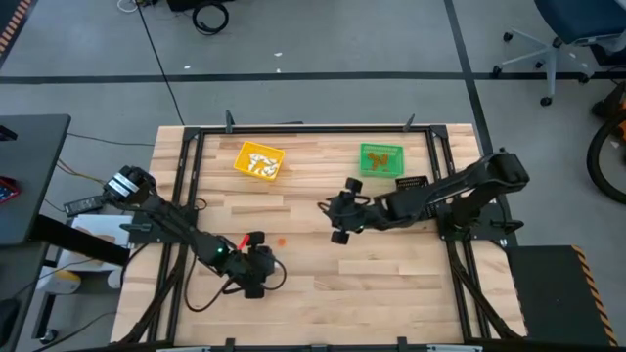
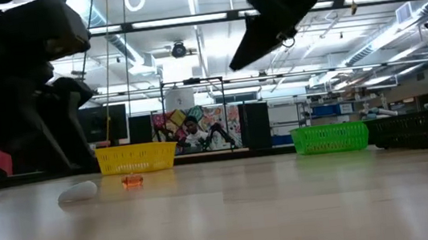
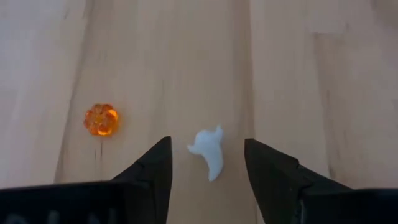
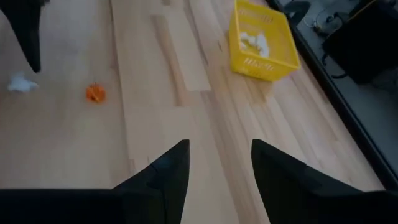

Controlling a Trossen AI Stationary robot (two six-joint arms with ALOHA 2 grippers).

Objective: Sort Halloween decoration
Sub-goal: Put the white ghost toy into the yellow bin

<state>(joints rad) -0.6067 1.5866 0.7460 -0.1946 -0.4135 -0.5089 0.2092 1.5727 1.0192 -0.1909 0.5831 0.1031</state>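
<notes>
Your left gripper (image 3: 207, 163) has its fingers (image 3: 155, 168) part open w/ the white ghost trinket (image 3: 209, 151) lying flat on the table (image 3: 298, 74) between them, touching neither tip as far as I can tell. So the step in hand looks like a pick of that ghost. Centre it btwn the tips before you close; it sits a bit nearer 1 tip than the other. It's thin and flat, so get the tips right down onto the wood, then close slow or it'll likely skid out. The orange pumpkin trinket (image 3: 101, 119) lies near, off to 1 side, apart from the ghost; don't sweep it. The yellow bin (image 1: 259, 160) at the far edge already holds white pieces, so that's prob. the ghost's home; the green bin (image 1: 380, 159) holds orange ones. Your right gripper (image 4: 217, 165) hangs over mid-table, fingers apart, holding nothing.
</notes>
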